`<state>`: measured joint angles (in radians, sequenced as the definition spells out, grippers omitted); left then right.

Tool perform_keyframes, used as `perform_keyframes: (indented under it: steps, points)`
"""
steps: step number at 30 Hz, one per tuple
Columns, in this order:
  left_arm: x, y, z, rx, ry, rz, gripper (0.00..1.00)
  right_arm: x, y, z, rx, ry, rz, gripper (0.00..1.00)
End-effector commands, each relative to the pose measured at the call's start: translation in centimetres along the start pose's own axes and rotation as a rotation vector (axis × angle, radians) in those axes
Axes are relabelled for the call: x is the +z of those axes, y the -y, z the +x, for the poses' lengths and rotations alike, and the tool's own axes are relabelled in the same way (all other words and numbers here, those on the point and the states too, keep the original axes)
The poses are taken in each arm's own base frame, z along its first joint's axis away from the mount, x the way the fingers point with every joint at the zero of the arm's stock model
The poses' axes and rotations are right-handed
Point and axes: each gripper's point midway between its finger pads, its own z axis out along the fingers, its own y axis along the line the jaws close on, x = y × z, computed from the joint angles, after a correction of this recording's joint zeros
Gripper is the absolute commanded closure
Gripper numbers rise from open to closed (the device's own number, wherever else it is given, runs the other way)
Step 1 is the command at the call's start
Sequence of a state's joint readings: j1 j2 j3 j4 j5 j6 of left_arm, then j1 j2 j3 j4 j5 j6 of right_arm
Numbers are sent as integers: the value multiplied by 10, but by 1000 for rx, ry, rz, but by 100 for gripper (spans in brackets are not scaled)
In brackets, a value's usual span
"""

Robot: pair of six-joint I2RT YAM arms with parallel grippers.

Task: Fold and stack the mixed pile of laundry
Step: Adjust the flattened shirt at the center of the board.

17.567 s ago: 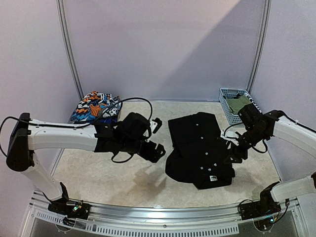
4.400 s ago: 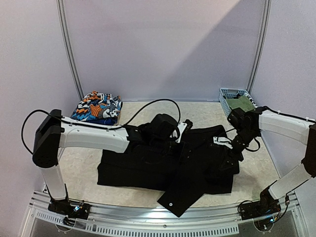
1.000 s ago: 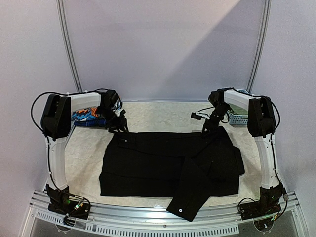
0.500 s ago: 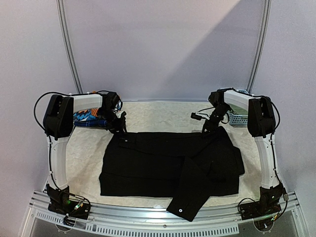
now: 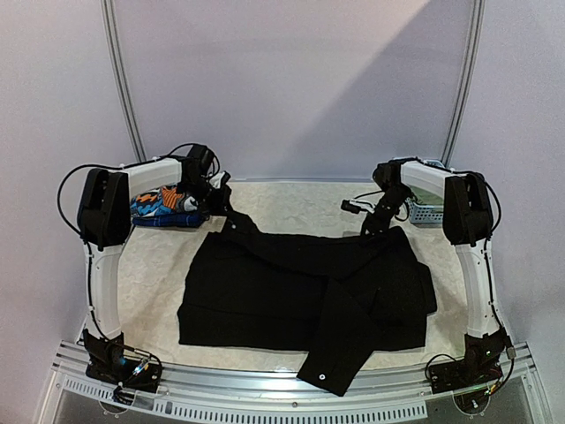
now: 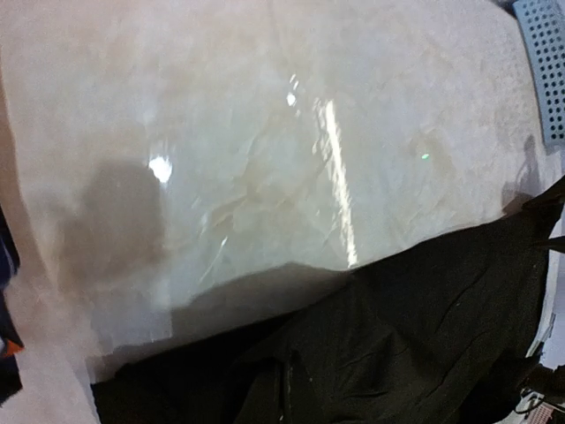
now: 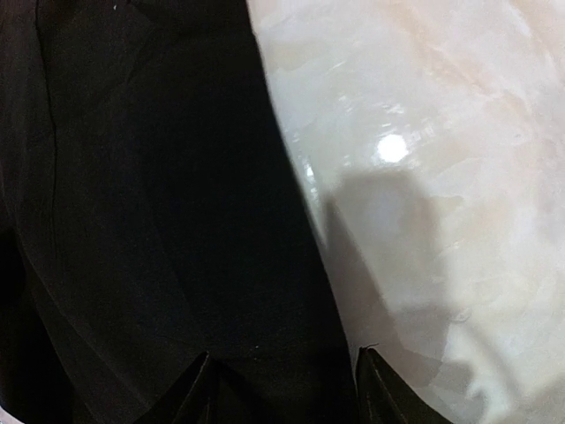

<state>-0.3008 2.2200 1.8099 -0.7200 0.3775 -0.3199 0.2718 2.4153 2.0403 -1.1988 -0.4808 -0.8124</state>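
Garment: a black garment (image 5: pixel 291 291) lies spread across the middle of the counter (image 5: pixel 291 201). It is mostly flat. One narrow part is folded over it and reaches toward the near edge, with a pale button at its end.
Left gripper: the left gripper (image 5: pixel 222 199) is clamped shut on the end of a sleeve, beside the garment's far-left corner. The cloth rises off the counter in a small peak up to it, while the rest lies flat toward the near side and the right.
Left wrist view: dark cloth fills the lower part of the view and bare counter lies beyond it. The gripper's own fingers show dark at the bottom middle.
Right gripper: the right gripper (image 5: pixel 373 223) sits low at the garment's far-right corner. Its jaws are partly open.
Right wrist view: the two fingertips (image 7: pixel 205 384) stand apart with black cloth lying flat between them. One tip is over the cloth and the other is at the cloth's edge, where bare counter begins.
Print: an orange-blue-white print (image 5: pixel 161 203) lies at the far-left corner of the counter, just beside the left arm and apart from the garment.
Basket: a light-blue basket (image 5: pixel 424 213) stands at the far right, largely hidden behind the right arm.
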Motion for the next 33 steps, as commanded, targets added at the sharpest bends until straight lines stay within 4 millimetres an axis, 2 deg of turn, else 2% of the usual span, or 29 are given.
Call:
perform_keyframes:
  steps: [1, 6, 10, 13, 15, 20, 23, 26, 27, 28, 29, 31, 32, 33]
  points:
    - [-41, 43, -76, 89, 287, 103, 100, -37, 10, -21, 7, 108, 87, 44]
    - [-62, 77, -137, 111, 477, 227, 100, -73, 19, -35, 31, 210, 154, 40]
    - [-65, 88, -182, 104, 589, 278, 100, -105, 35, -47, 67, 307, 262, 39]
    - [-58, 91, -209, 82, 669, 315, 100, -120, 41, -52, 95, 354, 332, 38]
    - [-52, 86, -226, 47, 734, 326, 100, -123, 42, -52, 111, 359, 344, 38]
    - [-37, 62, -253, 1, 898, 277, 100, -114, 53, -44, 178, 346, 374, 37]
    - [-39, 64, -263, -4, 983, 297, 100, -107, 53, -40, 209, 336, 352, 37]
    - [-36, 75, -264, 15, 1018, 317, 100, -95, 57, -34, 231, 302, 337, 37]
    - [-36, 79, -263, 24, 1024, 311, 95, -90, 59, -31, 238, 288, 332, 37]
    - [-34, 81, -262, 29, 1021, 293, 79, -87, 61, -28, 244, 280, 333, 37]
    - [-33, 83, -260, 30, 1006, 268, 58, -83, 62, -26, 250, 269, 330, 37]
    - [-37, 92, -251, 74, 950, 203, 30, -79, 64, -22, 261, 246, 330, 37]
    - [-32, 95, -238, 132, 877, 135, 23, -77, 64, -19, 264, 230, 328, 37]
    - [-40, 102, -228, 203, 836, 89, 22, -76, 63, -15, 267, 211, 328, 37]
